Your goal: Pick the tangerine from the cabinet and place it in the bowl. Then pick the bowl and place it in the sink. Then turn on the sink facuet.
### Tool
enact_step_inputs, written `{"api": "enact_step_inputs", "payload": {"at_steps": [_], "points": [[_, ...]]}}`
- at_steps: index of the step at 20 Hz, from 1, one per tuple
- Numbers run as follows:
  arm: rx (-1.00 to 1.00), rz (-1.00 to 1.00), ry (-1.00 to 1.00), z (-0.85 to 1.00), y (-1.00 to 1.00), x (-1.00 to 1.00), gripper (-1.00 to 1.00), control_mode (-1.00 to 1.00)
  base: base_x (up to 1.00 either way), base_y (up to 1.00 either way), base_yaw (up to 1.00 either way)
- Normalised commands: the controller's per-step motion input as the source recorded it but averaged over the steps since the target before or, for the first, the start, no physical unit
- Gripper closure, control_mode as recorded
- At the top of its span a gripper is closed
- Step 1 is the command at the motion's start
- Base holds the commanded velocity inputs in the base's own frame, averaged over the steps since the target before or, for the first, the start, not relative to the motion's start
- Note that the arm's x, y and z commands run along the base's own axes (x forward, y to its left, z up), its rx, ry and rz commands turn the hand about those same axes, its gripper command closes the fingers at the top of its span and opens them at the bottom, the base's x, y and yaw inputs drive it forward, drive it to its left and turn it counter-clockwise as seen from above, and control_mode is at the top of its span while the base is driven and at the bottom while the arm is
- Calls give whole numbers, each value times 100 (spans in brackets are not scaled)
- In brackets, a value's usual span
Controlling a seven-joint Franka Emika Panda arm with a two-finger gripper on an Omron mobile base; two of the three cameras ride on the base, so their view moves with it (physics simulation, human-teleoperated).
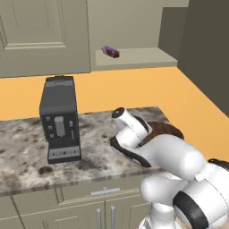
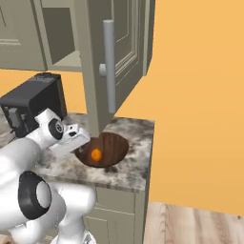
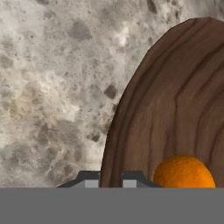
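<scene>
The dark brown wooden bowl (image 2: 113, 143) sits on the marble counter near its right end, with the tangerine (image 2: 96, 154) lying inside it. In the hand view the bowl (image 3: 175, 109) takes up the right side and the tangerine (image 3: 184, 171) rests at the bottom right. My gripper (image 3: 110, 181) is shut on the bowl's rim, one fingertip (image 3: 89, 179) outside and the other inside. From the right base view the gripper (image 2: 80, 144) meets the bowl's left edge. The cabinet (image 1: 134, 56) is the open compartment up behind. The sink and the sink faucet are out of view.
A black coffee machine (image 1: 60, 118) stands on the counter (image 1: 98, 134) left of the arm. A purple-and-brown wrapped bar (image 1: 110, 52) lies on the cabinet shelf. An open cabinet door with a bar handle (image 2: 108, 66) hangs just above and behind the bowl. An orange wall is on the right.
</scene>
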Motion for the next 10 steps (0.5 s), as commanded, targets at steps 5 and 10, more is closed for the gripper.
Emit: {"api": "enact_step_inputs", "payload": {"at_steps": [5, 10], "points": [[-14, 24, -5, 100, -1, -100, 100, -100, 0, 0, 0], [-12, 34, -3, 100, 0, -100, 100, -100, 0, 0, 0]]}}
